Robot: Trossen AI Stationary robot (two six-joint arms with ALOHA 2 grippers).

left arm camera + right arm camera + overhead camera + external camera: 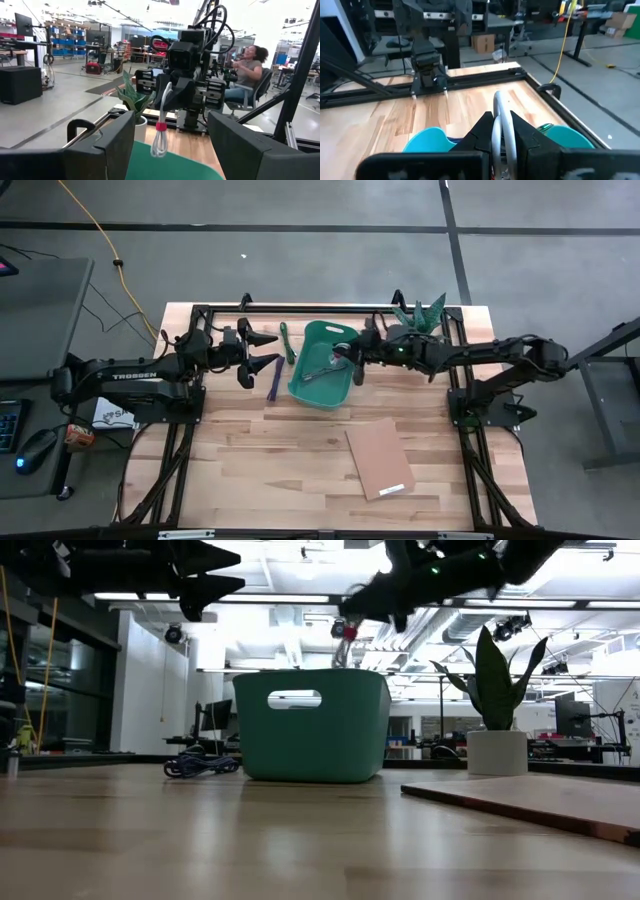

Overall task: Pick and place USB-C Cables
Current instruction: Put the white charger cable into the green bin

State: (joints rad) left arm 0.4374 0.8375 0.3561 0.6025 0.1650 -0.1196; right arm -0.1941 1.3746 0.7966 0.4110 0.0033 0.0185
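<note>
The teal bin (322, 385) stands mid-table. A grey cable (320, 372) lies inside it. On the wood left of the bin, the purple cable (273, 383) (200, 765) and the green cable (285, 340) lie flat. My right gripper (350, 360) (365, 610) hovers over the bin, shut on the white cable with the red tie (160, 135) (345, 635). My left gripper (268, 350) (170, 122) is open, raised above the table just left of the bin and above the purple cable, touching nothing. My right gripper pinches the white cable bundle between its two fingers at the looped upper end (499, 112). The fingers reach in from the table's right, slanting down. The bundle hangs below them with its red tie (161, 126) at mid-length, clear of everything and above the bin's opening.
A brown cardboard sheet (378, 458) (530, 795) lies on the near right of the table. A potted plant (425, 315) (495, 680) stands at the far right corner. A person (245, 70) sits in the room beyond the table. Bare wood shows along the near side.
</note>
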